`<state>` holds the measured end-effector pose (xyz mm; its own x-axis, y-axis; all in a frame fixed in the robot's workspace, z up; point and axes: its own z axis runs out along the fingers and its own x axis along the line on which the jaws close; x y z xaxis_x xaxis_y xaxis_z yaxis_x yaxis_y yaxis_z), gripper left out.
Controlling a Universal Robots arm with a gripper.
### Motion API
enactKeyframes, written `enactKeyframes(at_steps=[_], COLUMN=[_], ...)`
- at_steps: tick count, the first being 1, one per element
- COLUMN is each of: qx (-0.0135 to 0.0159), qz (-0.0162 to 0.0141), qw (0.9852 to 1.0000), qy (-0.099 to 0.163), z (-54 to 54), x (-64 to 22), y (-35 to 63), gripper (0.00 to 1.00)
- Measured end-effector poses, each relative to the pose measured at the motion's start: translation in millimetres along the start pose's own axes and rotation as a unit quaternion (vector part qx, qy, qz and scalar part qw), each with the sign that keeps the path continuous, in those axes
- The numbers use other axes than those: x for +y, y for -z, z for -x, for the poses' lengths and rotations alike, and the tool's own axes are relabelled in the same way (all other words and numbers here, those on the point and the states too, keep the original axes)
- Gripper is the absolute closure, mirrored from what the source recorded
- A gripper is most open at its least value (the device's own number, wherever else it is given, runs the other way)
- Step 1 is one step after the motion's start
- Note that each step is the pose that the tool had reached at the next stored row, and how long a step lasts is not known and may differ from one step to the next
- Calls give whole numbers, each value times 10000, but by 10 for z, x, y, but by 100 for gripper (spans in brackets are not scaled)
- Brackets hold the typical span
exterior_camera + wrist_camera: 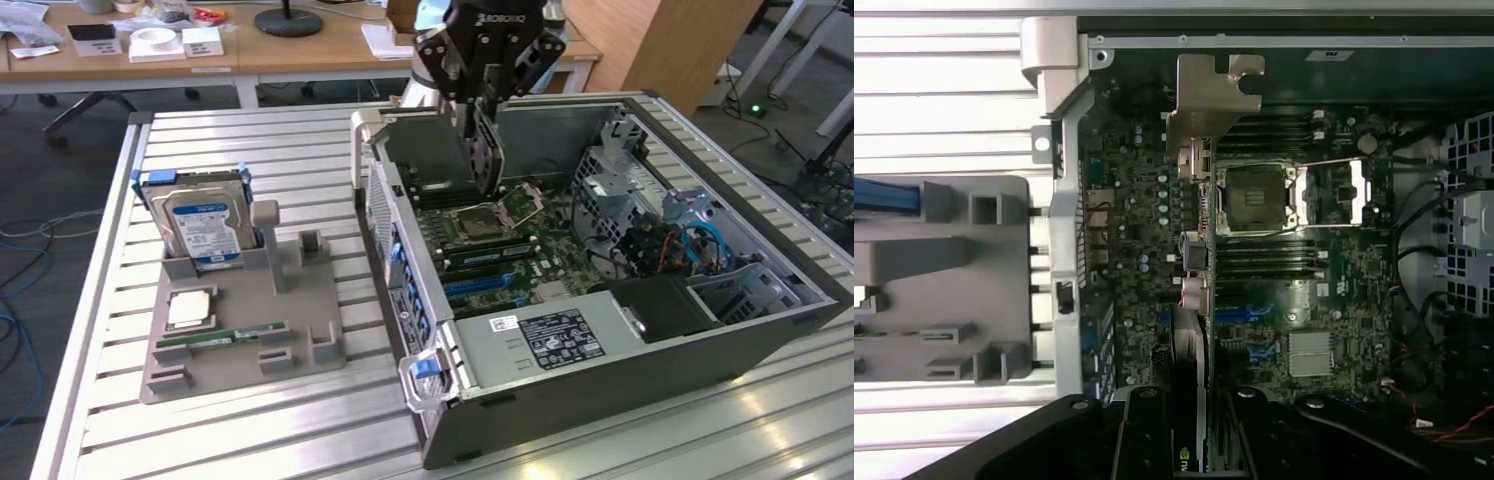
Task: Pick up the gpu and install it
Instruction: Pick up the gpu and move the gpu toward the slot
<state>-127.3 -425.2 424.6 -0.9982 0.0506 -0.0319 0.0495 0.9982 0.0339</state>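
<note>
slatted metal worktop (267,430): carries two items, side by side and apart.

computer case (601,370): lies on its side with the panel off, on the half of the worktop toward the exterior view's right edge. the motherboard (1144,220) faces up inside it, and the processor socket (1254,192) stands open near the middle of the board.

grey parts holder (254,330): lies flat near the worktop edge at the exterior view's left. a hard drive with a blue-white label (203,225) stands upright in its far slot. a square processor chip (190,310) lies flat on it, and a narrow green memory stick (220,337) lies along its near side.

gripper (481,98): hangs over the far part of the open case, pointing down. its jaws are closed on the upper edge of the gpu (483,150).

gpu: held on edge, upright, inside the case opening, over the motherboard and just beside the socket on the side toward the case's rear wall. in the wrist view the card (1190,380) is seen edge-on between the gripper (1194,440) fingers, with its pale metal bracket (1209,95) at the end away from the gripper. whether its lower edge touches the board cannot be told.
</note>
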Motion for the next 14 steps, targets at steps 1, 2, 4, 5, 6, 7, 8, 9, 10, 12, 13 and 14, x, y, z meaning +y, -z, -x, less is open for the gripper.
enactKeyframes(at_steps=[1,2,4,5,6,7,8,9,10,12,13,14], qx=[0,0,0,0,0,0,0,0,0,1,0,0], qz=[1,1,2,3,4,4,4,5,6,7,7,8], qw=[10000,10000,10000,10000,10000,10000,10000,10000,10000,10000,10000,10000], qy=[0,0,0,0,1,0,0,0,0,0,1,-1], z=[43,89,179,224,269,317,360,405,450,538,583,629], x=[3,6,13,16,19,23,27,30,33,39,42,46], y=[-2,-4,-6,-8,-10,-11,-13,-14,-16,-19,-20,-22], gripper=[74,74,74,74,74,74,74,74,74,74,74,74])
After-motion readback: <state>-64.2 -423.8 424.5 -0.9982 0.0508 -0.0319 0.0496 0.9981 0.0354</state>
